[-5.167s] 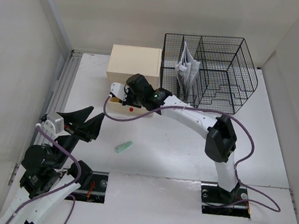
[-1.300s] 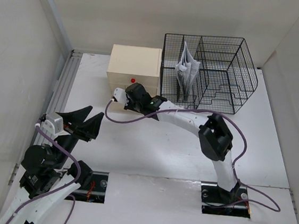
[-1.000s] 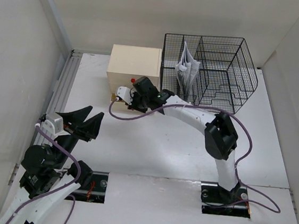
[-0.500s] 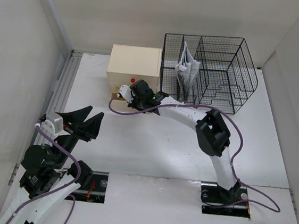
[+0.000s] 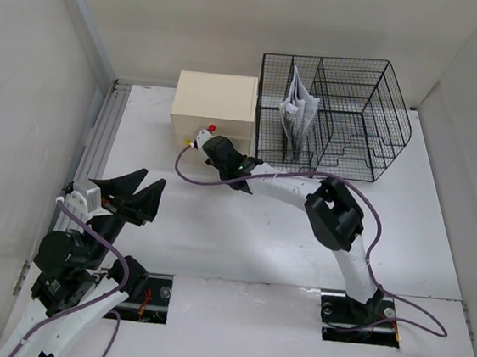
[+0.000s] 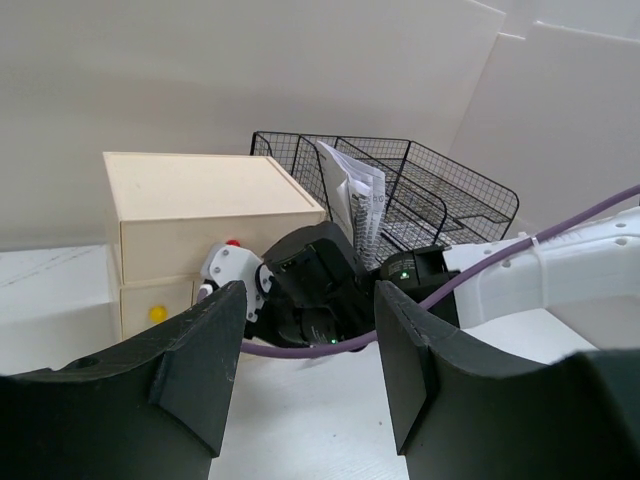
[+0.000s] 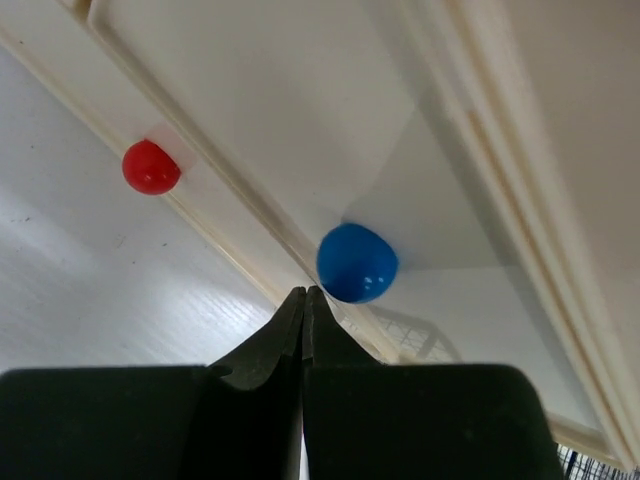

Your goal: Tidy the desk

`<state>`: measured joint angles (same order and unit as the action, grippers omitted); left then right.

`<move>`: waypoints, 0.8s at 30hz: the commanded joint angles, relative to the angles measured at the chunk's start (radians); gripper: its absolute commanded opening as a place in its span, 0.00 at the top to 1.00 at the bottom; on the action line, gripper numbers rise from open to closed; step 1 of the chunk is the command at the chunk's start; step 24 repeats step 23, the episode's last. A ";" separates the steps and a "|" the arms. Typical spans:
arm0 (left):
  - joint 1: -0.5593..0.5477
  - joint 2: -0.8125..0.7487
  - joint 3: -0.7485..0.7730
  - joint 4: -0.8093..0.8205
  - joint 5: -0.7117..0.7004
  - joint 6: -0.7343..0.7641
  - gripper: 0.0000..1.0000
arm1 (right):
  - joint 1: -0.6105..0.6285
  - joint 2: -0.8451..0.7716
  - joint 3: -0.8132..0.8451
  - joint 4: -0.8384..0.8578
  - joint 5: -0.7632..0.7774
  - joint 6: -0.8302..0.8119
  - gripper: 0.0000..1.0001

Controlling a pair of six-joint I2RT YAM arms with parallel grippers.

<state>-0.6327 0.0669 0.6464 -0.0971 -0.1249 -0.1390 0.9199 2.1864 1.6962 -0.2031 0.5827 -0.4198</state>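
The desk (image 5: pixel 240 247) is a white tabletop. A cream drawer box (image 5: pixel 215 101) stands at its back. My right gripper (image 5: pixel 205 143) is shut and empty, pressed against the box's front. In the right wrist view the shut tips (image 7: pixel 304 292) sit just below a blue knob (image 7: pixel 357 262), with a red knob (image 7: pixel 151 167) to the left. The drawer fronts look flush. My left gripper (image 5: pixel 155 178) is open and empty at the near left, above the desk. In the left wrist view it (image 6: pixel 310 300) faces the box (image 6: pixel 205 215).
A black wire mesh rack (image 5: pixel 335 112) holding folded papers (image 5: pixel 299 108) stands right of the box. A metal rail (image 5: pixel 99 138) runs along the left side. White walls close in the desk. The right arm's purple cable (image 5: pixel 189 178) hangs in front of the box.
The right gripper pushed in toward the box, and the drawer that stuck out now sits flush. A green item that lay on the desk five seconds ago is out of view. The left arm is still.
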 commanded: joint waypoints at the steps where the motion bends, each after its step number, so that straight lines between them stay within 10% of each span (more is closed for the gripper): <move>1: 0.004 0.002 -0.001 0.036 -0.001 -0.001 0.49 | -0.019 -0.013 -0.007 0.139 0.061 -0.048 1.00; 5: 0.004 0.002 -0.001 0.036 -0.010 -0.001 0.47 | -0.030 -0.077 0.165 -0.351 -0.596 -0.261 0.98; 6: 0.004 0.002 -0.001 0.036 -0.010 -0.010 0.43 | -0.058 -0.098 0.187 -0.454 -0.973 -0.342 0.88; 9: 0.004 0.011 -0.001 0.036 -0.039 -0.010 0.17 | -0.078 -0.163 0.282 -0.777 -1.240 -0.559 0.42; 10: 0.004 0.011 -0.001 0.036 -0.051 -0.023 0.07 | -0.078 -0.183 0.299 -0.798 -1.229 -0.559 0.10; 11: 0.004 0.011 -0.001 0.036 -0.065 -0.037 0.00 | -0.078 -0.210 0.299 -0.768 -1.192 -0.527 0.01; 18: 0.004 0.169 0.034 0.036 -0.131 -0.085 0.00 | -0.076 -0.806 -0.253 0.003 -0.397 -0.038 0.01; 24: 0.004 0.356 0.143 0.059 -0.131 -0.094 0.00 | -0.198 -0.970 -0.371 0.099 -0.288 0.102 0.01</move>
